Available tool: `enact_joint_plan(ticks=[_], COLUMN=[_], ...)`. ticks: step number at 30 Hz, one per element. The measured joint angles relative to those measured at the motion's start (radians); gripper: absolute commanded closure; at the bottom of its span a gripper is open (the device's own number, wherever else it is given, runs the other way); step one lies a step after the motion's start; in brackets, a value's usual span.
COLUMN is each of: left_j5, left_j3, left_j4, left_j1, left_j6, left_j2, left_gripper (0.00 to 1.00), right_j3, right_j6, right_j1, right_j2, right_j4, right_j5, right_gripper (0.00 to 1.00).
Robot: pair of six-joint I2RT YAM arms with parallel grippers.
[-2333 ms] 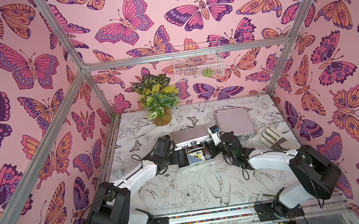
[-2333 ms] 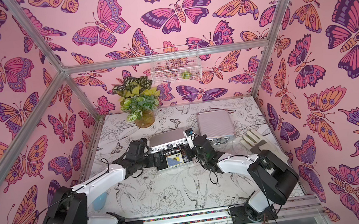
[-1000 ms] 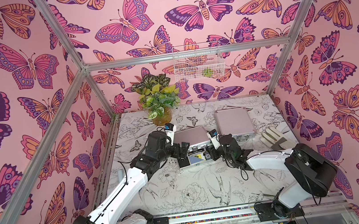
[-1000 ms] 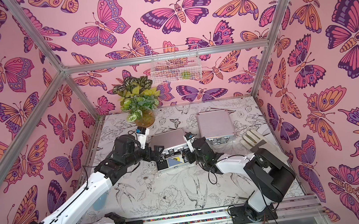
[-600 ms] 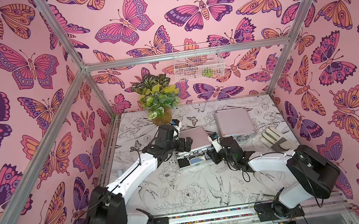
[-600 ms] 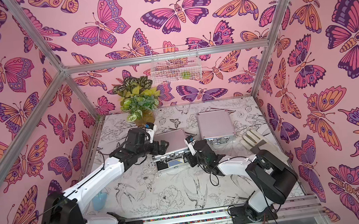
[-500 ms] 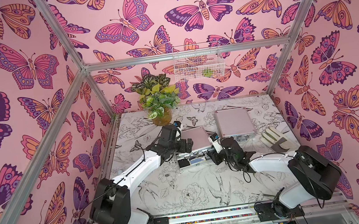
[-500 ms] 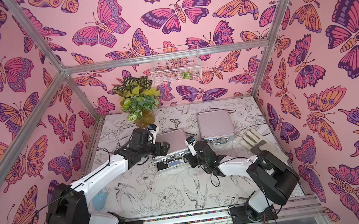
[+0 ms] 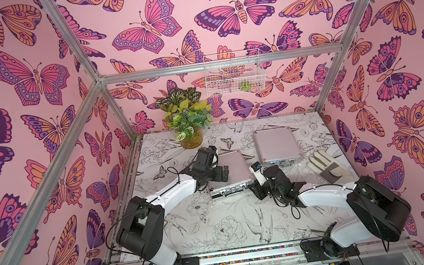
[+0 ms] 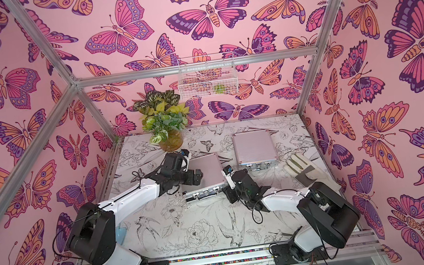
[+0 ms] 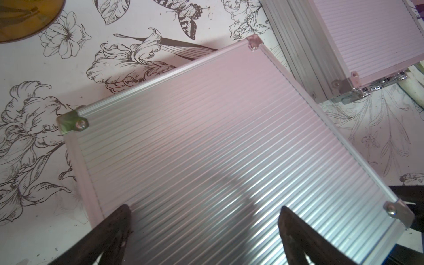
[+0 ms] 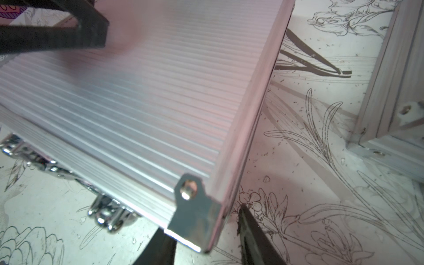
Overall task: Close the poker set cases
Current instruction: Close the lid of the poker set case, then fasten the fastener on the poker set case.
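Two silver ribbed poker set cases lie on the table, the far one shut, the near one's lid still slightly ajar. The near case [image 9: 233, 171] [image 10: 209, 173] is at the centre. The far case [image 9: 277, 145] [image 10: 254, 148] sits behind it to the right. My left gripper [image 9: 222, 172] [image 11: 204, 220] is open just above the near case's lid [image 11: 206, 137], fingers [image 11: 117, 229] spread wide. My right gripper [image 9: 256, 188] [image 12: 202, 226] is part open and straddles that case's front right corner [image 12: 195, 206]. A sliver of table shows between one finger [image 12: 252, 238] and the case's side.
A potted plant [image 9: 190, 130] stands at the back left, close behind my left wrist. A pale work glove [image 9: 325, 166] lies to the right of the far case. A white wire basket [image 9: 234, 76] hangs on the back wall. Chrome latches and a handle [image 12: 107, 213] jut from the near case's front.
The near case's lid has dropped from half open to nearly shut. My left arm swung round behind the lid. My right gripper stayed at the front right corner.
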Motion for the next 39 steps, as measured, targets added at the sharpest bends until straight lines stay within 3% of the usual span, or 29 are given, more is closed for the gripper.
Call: enact_joint_plan(ticks=[20, 31, 39], left_j5=[-0.016, -0.016, -0.014], left_j3=[0.012, 0.014, -0.002], left_j4=[0.08, 0.145, 0.195], left_j1=[-0.018, -0.018, -0.018], left_j6=[-0.019, -0.031, -0.046], left_j2=[0.074, 0.101, 0.105], left_gripper=[0.0, 0.0, 0.0], right_j3=[-0.005, 0.026, 0.071], right_j6=[-0.01, -0.042, -0.022], right_j1=[0.008, 0.102, 0.137], right_j2=[-0.061, -0.075, -0.013], right_j4=[-0.085, -0.194, -0.155], right_j5=[-0.019, -0.048, -0.093], right_gripper=[0.57, 0.57, 0.57])
